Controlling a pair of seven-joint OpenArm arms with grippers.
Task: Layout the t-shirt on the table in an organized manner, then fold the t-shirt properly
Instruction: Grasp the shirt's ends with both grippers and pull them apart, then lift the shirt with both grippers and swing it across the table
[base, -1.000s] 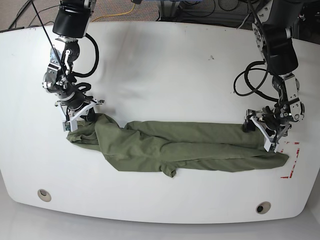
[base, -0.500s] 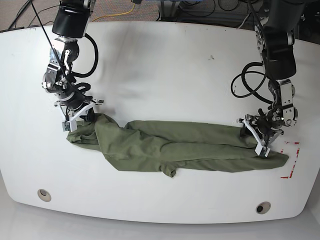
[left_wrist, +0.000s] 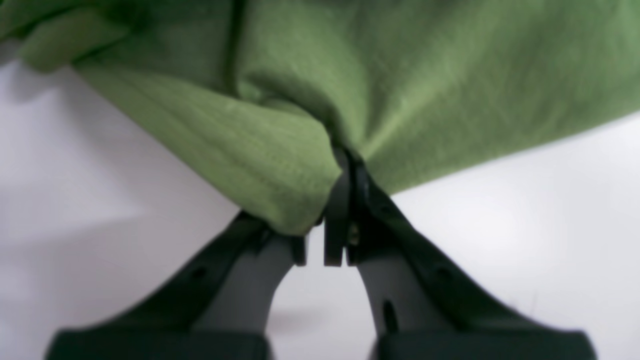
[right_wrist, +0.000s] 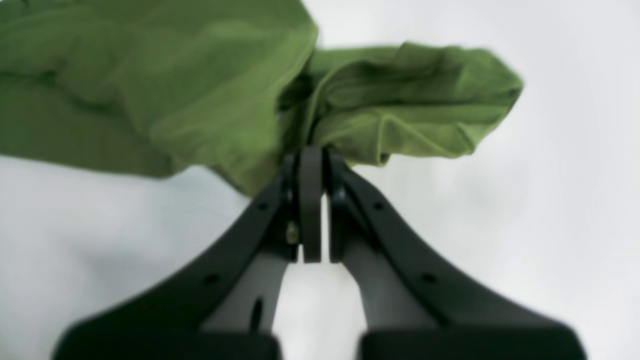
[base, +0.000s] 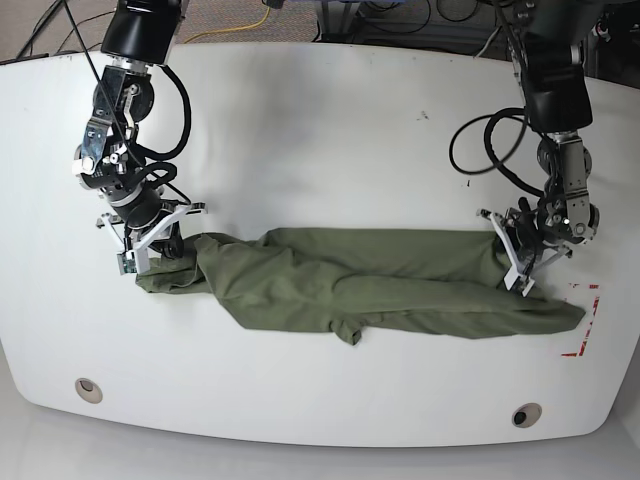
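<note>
**Both claws pinch the t-shirt ends**

The olive-green t-shirt (base: 370, 285) lies in a long rumpled band across the front of the white table (base: 320, 140). The left claw (base: 515, 262) is pressed together on cloth near one end; the right claw (base: 150, 245) pinches a bunched fold at the other. Red tape marks (base: 585, 320) sit just beside the left claw's end.

We've got both arms reaching down from the far edge, wrists bent low. Our left gripper (left_wrist: 345, 165) has its jaws pressed together, pinching green cloth. Our right gripper (right_wrist: 310, 155) is clamped the same way, fingers (right_wrist: 311, 200) closed tight on fabric.
</note>
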